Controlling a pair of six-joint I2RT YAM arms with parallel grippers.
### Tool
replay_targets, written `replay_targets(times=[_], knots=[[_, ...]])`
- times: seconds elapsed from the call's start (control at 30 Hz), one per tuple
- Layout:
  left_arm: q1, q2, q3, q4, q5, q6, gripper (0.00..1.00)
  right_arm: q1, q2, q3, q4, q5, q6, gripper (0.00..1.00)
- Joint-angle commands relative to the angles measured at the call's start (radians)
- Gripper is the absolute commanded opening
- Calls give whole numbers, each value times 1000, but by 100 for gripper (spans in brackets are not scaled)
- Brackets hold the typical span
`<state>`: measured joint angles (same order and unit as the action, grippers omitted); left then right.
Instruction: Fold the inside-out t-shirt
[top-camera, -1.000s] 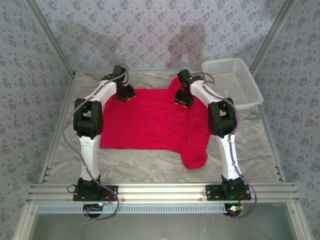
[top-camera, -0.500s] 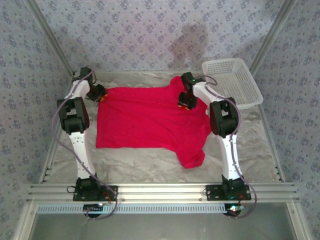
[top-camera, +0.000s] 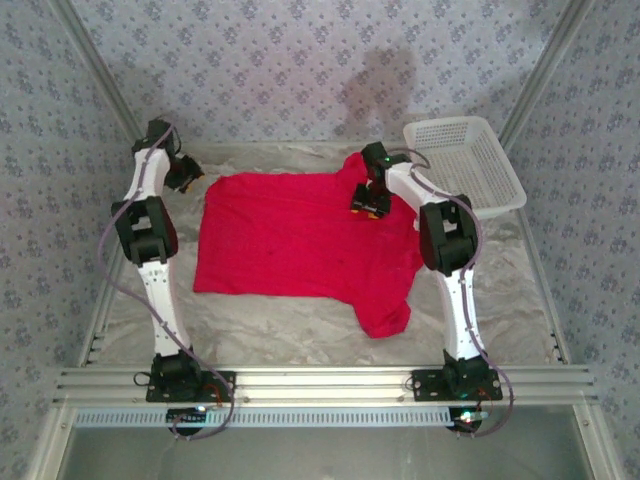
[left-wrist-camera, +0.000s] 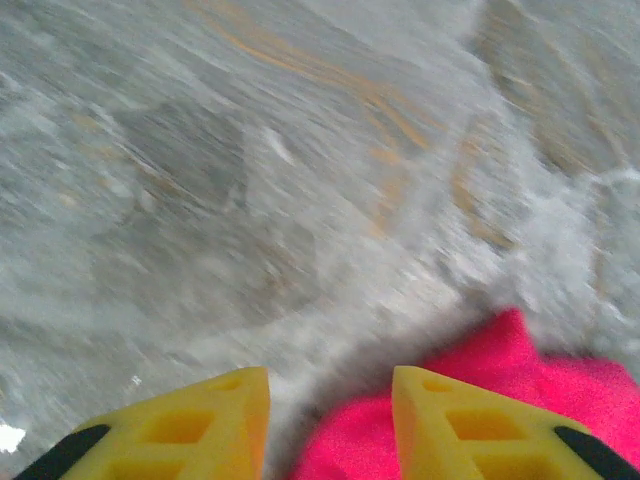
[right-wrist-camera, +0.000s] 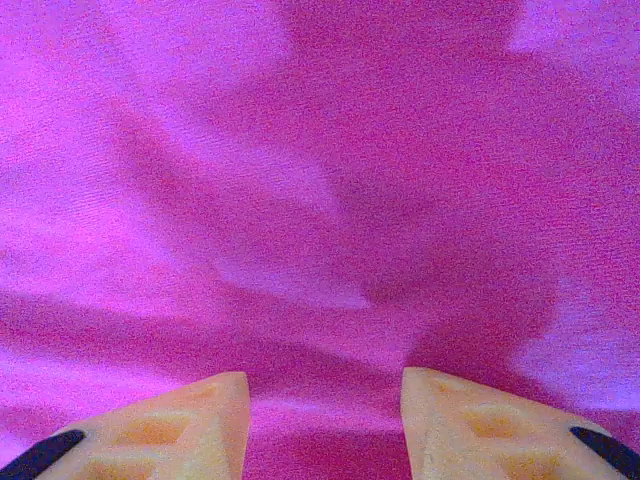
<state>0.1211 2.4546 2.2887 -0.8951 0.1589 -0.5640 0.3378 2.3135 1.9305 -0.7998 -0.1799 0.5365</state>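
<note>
Patterned grey-blue wallpaper closes in the cell, and a crinkled pale sheet covers the tabletop (top-camera: 300, 325). The inside-out t-shirt (top-camera: 290, 240) lies spread out at the middle of that sheet, bright red, with a lobe of cloth jutting from its near right corner.

The left gripper (top-camera: 187, 172) sits just beyond the t-shirt's far left corner, off the cloth. Its wrist view is blurred, but the yellow fingers (left-wrist-camera: 200, 430) stand apart with bare tabletop showing in the gap, and a tip of red cloth lies by the right-hand one.

The right gripper (top-camera: 365, 205) points down over the t-shirt's far right part. Its fingers (right-wrist-camera: 180, 425) are likewise apart, with wrinkled cloth below them and nothing clamped; whether they touch the fabric cannot be told.

A white mesh basket (top-camera: 462, 160) stands near the t-shirt's far right corner, to its right.
</note>
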Motion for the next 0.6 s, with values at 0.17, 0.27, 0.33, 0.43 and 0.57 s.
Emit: replay_targets(times=[0.17, 0.27, 0.33, 0.43, 0.57], knots=[[-180, 103, 342, -187, -164, 242, 25, 76, -82, 113, 1, -80, -24, 47], [-185, 152, 403, -196, -211, 296, 29, 95, -85, 113, -4, -76, -27, 47], [-190, 156, 393, -184, -243, 337, 37, 101, -86, 115, -17, -77, -26, 47], [-196, 161, 372, -173, -296, 395, 39, 102, -85, 116, -28, -85, -31, 47], [-194, 191, 362, -166, -378, 452, 37, 102, -83, 117, -29, -94, -36, 48]])
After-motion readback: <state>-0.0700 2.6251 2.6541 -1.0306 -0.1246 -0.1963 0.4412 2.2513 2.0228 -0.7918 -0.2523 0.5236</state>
